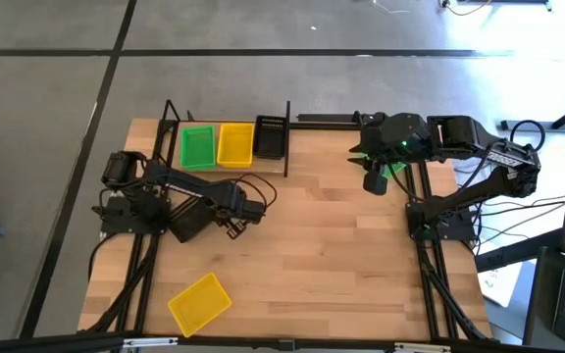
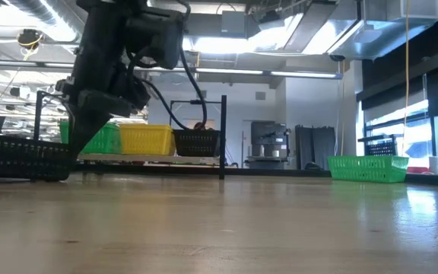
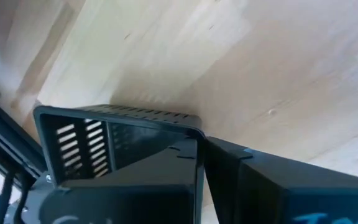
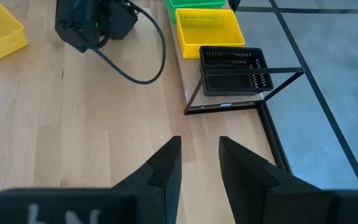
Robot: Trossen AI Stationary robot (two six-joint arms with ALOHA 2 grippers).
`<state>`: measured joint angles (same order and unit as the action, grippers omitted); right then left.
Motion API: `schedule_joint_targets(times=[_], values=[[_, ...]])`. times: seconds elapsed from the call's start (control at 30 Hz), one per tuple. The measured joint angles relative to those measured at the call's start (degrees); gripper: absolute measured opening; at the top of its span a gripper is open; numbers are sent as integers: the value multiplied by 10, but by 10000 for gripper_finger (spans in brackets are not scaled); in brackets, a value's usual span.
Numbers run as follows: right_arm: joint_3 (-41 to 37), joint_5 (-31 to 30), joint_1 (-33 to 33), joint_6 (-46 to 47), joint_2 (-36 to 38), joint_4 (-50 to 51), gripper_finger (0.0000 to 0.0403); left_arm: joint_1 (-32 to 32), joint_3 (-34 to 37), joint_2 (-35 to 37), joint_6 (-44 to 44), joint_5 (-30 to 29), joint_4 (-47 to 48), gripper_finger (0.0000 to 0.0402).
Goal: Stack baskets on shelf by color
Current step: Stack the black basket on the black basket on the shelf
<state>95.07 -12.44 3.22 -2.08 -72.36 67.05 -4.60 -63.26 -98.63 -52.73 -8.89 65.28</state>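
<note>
- Wooden table (image 1: 332,255) of pale planks with fine grain, smooth and matte; holds everything listed here
- Shelf (image 1: 226,170) along the far edge, left of centre; narrow pale board framed by thin black metal rods and upright posts
- Three baskets in a row on that board, side by side: shelved green basket (image 1: 197,147) at the left, shelved yellow basket (image 1: 234,144) in the middle, shelved black basket (image 1: 270,138) at the right end; all small, rectangular, plastic, open-topped, with slotted walls
- Loose yellow basket (image 1: 200,302) near the front left of the table, turned at an angle; same slotted plastic; well apart from the shelf
- Loose green basket (image 2: 367,167) flat on the right side of the table; largely hidden beneath the right arm from above
- Loose black basket (image 2: 21,158) just above the table, left of centre, in front of the shelf; glossy dark plastic, rows of upright slots, rounded rim
- Left gripper (image 3: 201,149) down on the loose black basket; jaws drawn narrow on one wall at the rim, one finger inside and one outside, as far as the wrist view shows; base of the basket a little off the wood
- Right gripper (image 4: 199,142) above bare wood near the right end of the shelf; fingers (image 4: 166,165) dark, wedge-shaped, set a little apart with plain wood showing between them; holding nothing
- Black cable (image 4: 148,59) looping from the left arm across the planks
</note>
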Motion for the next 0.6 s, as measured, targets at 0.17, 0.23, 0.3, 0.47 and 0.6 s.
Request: schedule_joint_targets(times=[0.17,0.23,0.3,0.47,0.6], values=[[0,0,0,-14,0,0,107,0,0,0,90,22,-49,3],[0,0,0,-14,0,0,107,-6,0,0,150,29,-68,2],[0,0,0,-14,0,0,107,-15,0,0,216,30,-88,2],[0,0,0,-14,0,-1,107,-41,-2,3,420,37,-118,2],[0,0,0,-14,0,-17,107,-60,-30,3,545,45,-121,1]])
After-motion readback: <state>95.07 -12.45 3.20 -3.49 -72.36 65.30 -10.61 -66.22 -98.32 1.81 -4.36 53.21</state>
